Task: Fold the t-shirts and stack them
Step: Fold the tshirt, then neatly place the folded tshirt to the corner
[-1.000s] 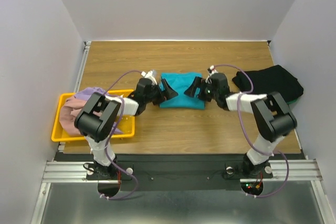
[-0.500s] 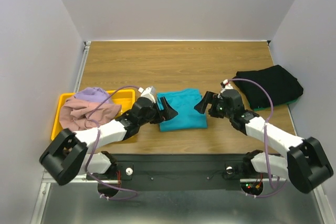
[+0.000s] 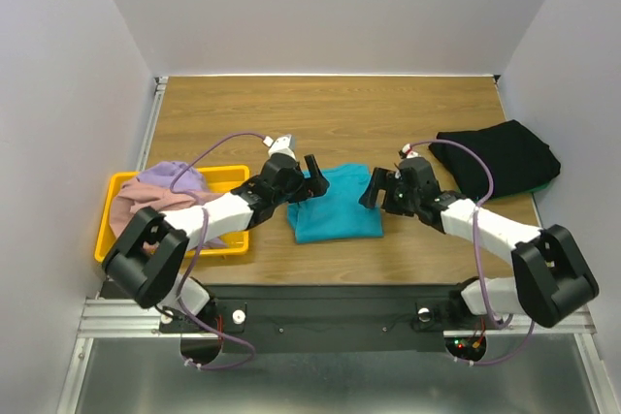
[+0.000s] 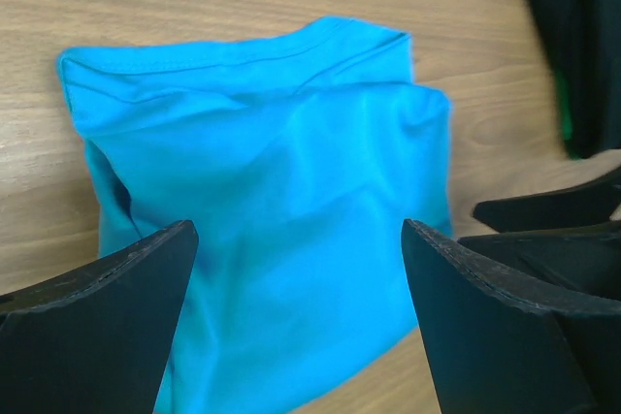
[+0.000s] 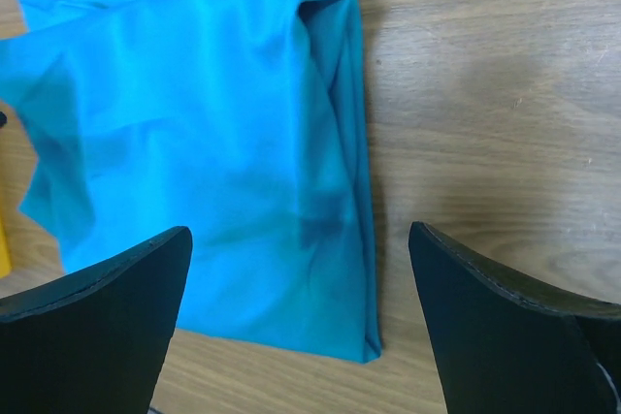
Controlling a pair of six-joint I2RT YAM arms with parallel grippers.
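While both end effectors [image 3: 312, 178] [image 3: 372, 187] wide, pink t-shirt [image 3: 131, 210] and lavender t-shirt [image 3: 170, 178] in yellow tray [image 3: 225, 177].

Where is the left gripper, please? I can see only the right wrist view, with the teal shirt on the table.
Observer: The left gripper is open at the left edge of the teal shirt, across from the right gripper.
Operator: Thanks. Is anything folded already?
Observer: A folded black shirt lies at the right side of the table, with green cloth showing at its edge.
Operator: And what is left to fold?
Observer: A pink shirt and a lavender shirt lie crumpled in the yellow tray on the left.
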